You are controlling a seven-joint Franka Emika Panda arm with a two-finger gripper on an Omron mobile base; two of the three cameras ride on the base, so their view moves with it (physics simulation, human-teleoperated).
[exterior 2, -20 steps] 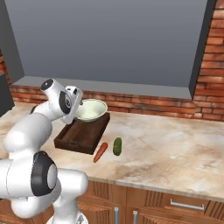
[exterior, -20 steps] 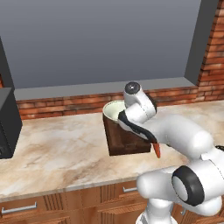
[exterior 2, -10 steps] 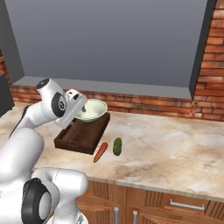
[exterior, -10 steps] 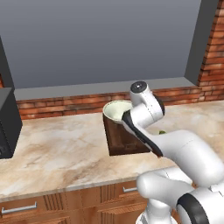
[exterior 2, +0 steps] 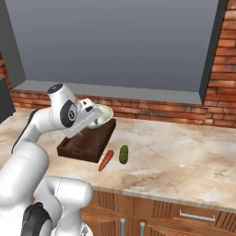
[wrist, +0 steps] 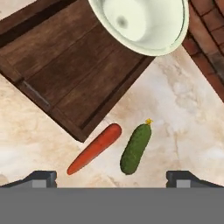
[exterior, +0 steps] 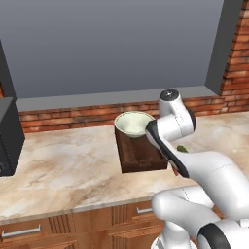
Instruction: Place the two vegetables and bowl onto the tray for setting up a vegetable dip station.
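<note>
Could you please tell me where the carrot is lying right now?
The carrot lies on the marble counter just off the tray, on its right in the right base view, with the cucumber close beside it.

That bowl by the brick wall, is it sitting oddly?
Yes. The bowl sits at the tray's far end and overhangs its edge. The carrot and cucumber lie loose on the counter beside the tray.

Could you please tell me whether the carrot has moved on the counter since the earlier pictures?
No. The carrot lies by the tray's near corner, left of the cucumber, exactly as before.
</note>
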